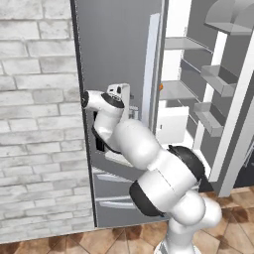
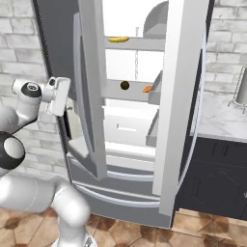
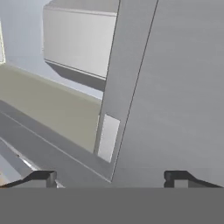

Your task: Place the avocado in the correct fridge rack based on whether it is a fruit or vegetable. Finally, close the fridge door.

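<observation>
My gripper (image 3: 109,177) hangs wide and empty beside the fridge door (image 3: 175,87); the avocado (image 2: 125,85), likely light, smooth and slippery, sits on the fridge rack (image 2: 128,90) by the orange item (image 2: 147,89)

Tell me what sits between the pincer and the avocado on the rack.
In the right base view, the left fridge door stands between pincer and avocado.

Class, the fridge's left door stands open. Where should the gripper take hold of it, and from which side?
Probably the tall vertical handle near the left door's free edge, approached from its grey outer face. The bar stands upright, so the open gripper should span it sideways.
</observation>
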